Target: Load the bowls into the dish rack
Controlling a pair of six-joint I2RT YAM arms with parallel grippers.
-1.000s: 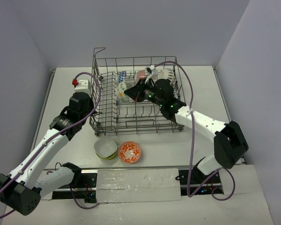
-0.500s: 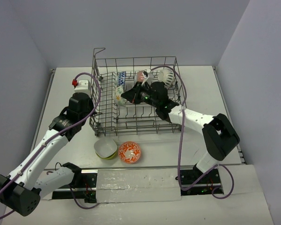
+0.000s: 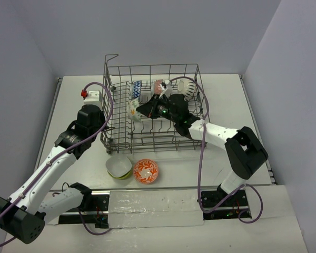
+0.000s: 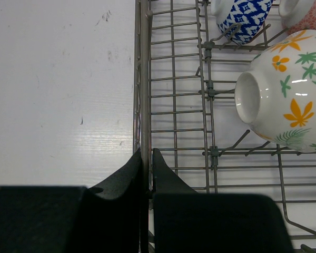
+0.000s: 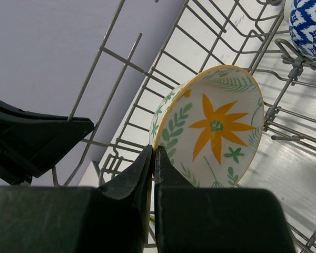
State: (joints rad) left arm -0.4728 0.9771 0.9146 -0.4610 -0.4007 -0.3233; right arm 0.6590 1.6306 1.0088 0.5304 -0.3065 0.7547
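Observation:
The grey wire dish rack (image 3: pixel 184 138) stands at the table's middle. My left gripper (image 3: pixel 107 128) is shut on its left rim wire (image 4: pixel 142 100), seen between the fingertips (image 4: pixel 146 158) in the left wrist view. My right gripper (image 3: pixel 142 111) is shut on the rim of the yellow-floral bowl (image 3: pixel 133 109), held on edge among the tines at the rack's left side (image 5: pixel 216 129). A blue-white bowl (image 3: pixel 137 87), a reddish patterned bowl (image 3: pixel 159 86) and a white bowl with dark marks (image 3: pixel 187 85) stand along the rack's back row. A lime-green bowl (image 3: pixel 119 166) and a red-orange bowl (image 3: pixel 146 171) sit on the table in front of the rack.
A raised wire loop (image 3: pixel 111 57) sticks up at the rack's back left corner. Purple cables trail over both arms. A small white and red part (image 3: pixel 89 95) lies left of the rack. Grey walls close in behind and at both sides.
My right gripper has carried the yellow-floral bowl to the left inside the rack, closer to its left wall. The left gripper has stayed on the rack's rim.

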